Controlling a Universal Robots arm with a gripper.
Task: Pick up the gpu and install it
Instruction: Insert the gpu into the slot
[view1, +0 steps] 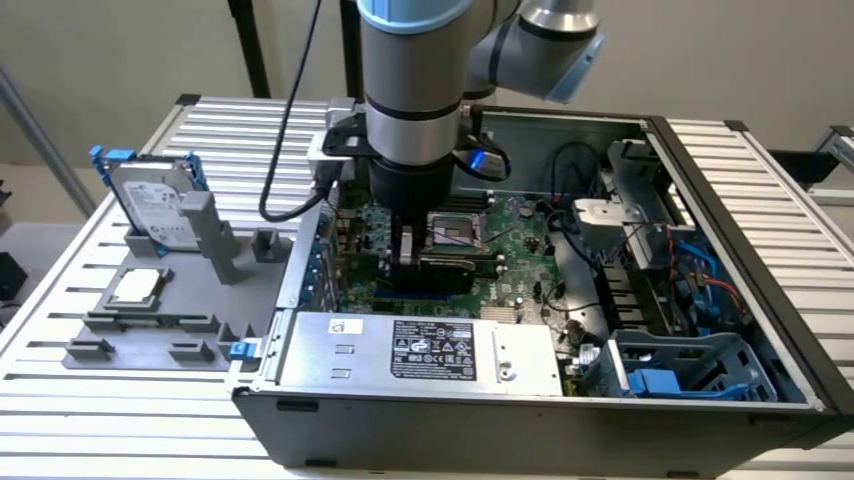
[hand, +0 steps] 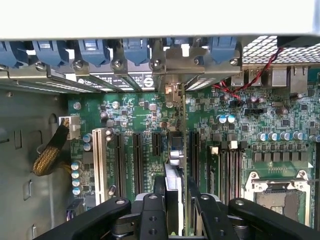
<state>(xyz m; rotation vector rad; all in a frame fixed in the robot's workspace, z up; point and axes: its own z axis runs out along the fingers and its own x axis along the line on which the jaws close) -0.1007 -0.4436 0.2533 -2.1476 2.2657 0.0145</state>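
Exterior view: the hand (view1: 424, 262) is low inside the open computer case (view1: 747, 200), over the motherboard (view1: 514, 225).
Wrist view: the hand (hand: 175, 210) is closed on the gpu (hand: 173, 175), edge-on above a slot.
Handling: likely light, stiff, fragile; best held by its edges.

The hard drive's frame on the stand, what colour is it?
Blue; the hard drive shows best in the exterior view.

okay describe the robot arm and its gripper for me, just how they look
The arm is a thick silver-grey tube with a light blue ring at its top joint and a black band lower down. A black cable loops off beside it, near a small blue fitting. The gripper has matte black fingers with small round screw holes.
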